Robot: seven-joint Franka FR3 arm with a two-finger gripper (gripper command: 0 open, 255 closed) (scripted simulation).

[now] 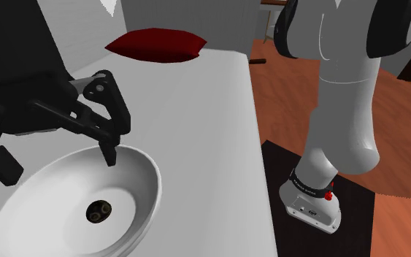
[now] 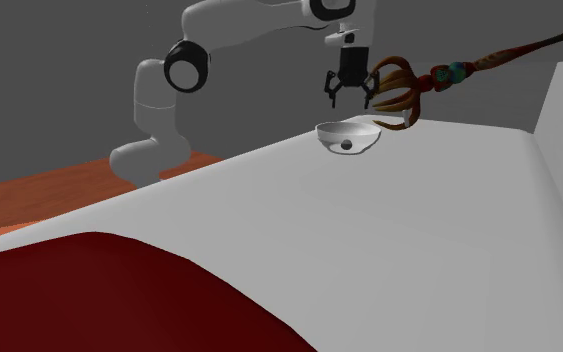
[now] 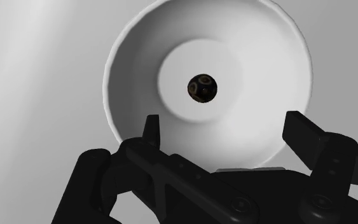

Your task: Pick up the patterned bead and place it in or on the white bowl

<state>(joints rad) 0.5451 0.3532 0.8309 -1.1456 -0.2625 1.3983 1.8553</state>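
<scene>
At the shoulder view's left we see the black gripper (image 1: 56, 165) hanging just above the white bowl (image 1: 147, 169), its fingers spread wide with nothing between them. The dark bead (image 1: 99, 212), marked with pale rings, lies at the bottom of the bowl, apart from both fingertips. We judge the placing done, with only the retreat to make. That calls for a straight lift, fingers kept apart, so neither tip catches the rim to their right.
</scene>
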